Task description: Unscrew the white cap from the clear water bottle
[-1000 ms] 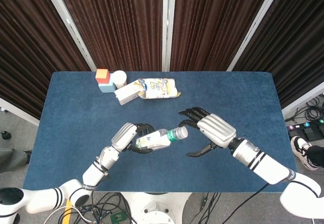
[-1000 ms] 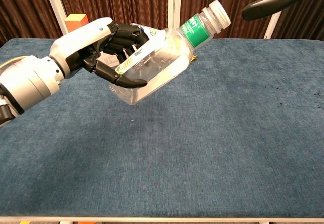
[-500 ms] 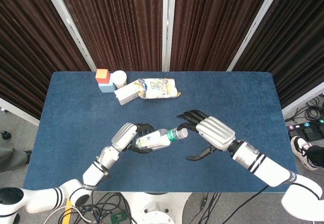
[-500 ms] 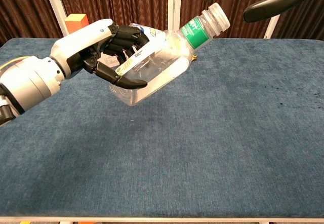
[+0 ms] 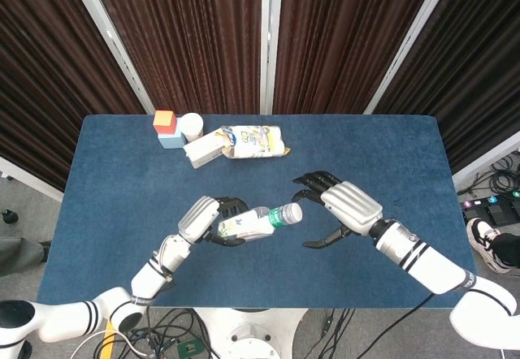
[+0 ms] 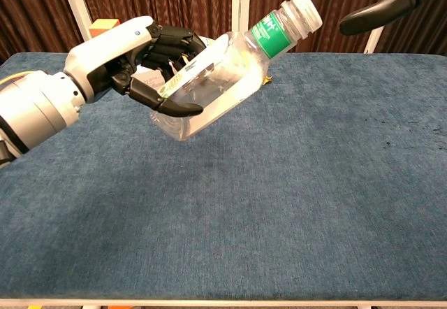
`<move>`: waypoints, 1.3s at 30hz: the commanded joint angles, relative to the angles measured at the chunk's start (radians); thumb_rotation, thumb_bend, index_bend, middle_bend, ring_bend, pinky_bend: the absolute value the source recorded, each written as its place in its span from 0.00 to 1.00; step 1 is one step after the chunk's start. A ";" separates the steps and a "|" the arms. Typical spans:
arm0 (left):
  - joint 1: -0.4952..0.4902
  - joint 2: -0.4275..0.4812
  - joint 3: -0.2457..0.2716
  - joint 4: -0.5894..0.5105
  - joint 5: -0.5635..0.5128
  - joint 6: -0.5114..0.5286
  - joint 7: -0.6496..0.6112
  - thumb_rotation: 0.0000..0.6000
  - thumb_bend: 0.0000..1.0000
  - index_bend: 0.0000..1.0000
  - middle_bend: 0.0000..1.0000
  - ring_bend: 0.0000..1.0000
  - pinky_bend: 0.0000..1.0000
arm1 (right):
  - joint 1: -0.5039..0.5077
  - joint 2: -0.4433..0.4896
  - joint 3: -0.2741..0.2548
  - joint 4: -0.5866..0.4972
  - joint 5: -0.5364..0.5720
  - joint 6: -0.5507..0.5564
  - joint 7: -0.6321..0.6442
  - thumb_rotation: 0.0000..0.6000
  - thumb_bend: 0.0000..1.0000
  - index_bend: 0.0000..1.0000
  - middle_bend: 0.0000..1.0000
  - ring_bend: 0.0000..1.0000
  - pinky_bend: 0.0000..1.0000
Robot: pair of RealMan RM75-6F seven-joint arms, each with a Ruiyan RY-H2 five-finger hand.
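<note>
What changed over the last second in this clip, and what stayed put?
The left hand lifted and tilted the clear water bottle a bit higher, raising the white cap. The right hand drew slightly back to the right, fingers spread, not gripping the cap. The left hand's grip on the bottle is unchanged, the cap is on, and the items at the table's far edge did not move.

At the far left corner of my blue table [image 5: 390, 156], an orange block [image 5: 164, 119] sits on a pale blue block [image 5: 171, 140], with a small white round container [image 5: 192, 123] just beside them. Next to those, a white carton [image 5: 205, 149] lies touching a crumpled snack bag [image 5: 256, 141] printed in yellow and blue. Dark brown curtains [image 5: 195, 34] divided by pale uprights hang behind, and cables [image 5: 175, 330] tangle on the floor below the near edge.
</note>
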 commanded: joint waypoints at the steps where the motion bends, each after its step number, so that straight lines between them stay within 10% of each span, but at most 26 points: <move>1: -0.001 -0.002 0.001 0.001 -0.001 -0.003 0.001 1.00 0.40 0.59 0.58 0.49 0.57 | -0.001 0.002 0.001 -0.006 -0.008 0.005 -0.002 0.55 0.00 0.25 0.07 0.00 0.00; 28: 0.003 -0.001 -0.002 -0.013 -0.003 0.007 -0.037 1.00 0.40 0.59 0.58 0.49 0.57 | -0.025 -0.029 0.016 0.006 -0.037 0.096 -0.001 0.56 0.00 0.25 0.08 0.00 0.00; 33: 0.006 0.004 -0.001 -0.029 -0.003 0.009 -0.065 1.00 0.40 0.59 0.58 0.49 0.57 | -0.046 -0.083 0.032 0.038 -0.036 0.176 -0.055 0.90 0.08 0.25 0.10 0.00 0.00; 39: 0.004 0.009 -0.003 -0.033 -0.003 0.007 -0.067 1.00 0.40 0.59 0.58 0.49 0.57 | -0.041 -0.117 0.040 0.055 -0.033 0.192 -0.086 0.98 0.16 0.26 0.12 0.00 0.00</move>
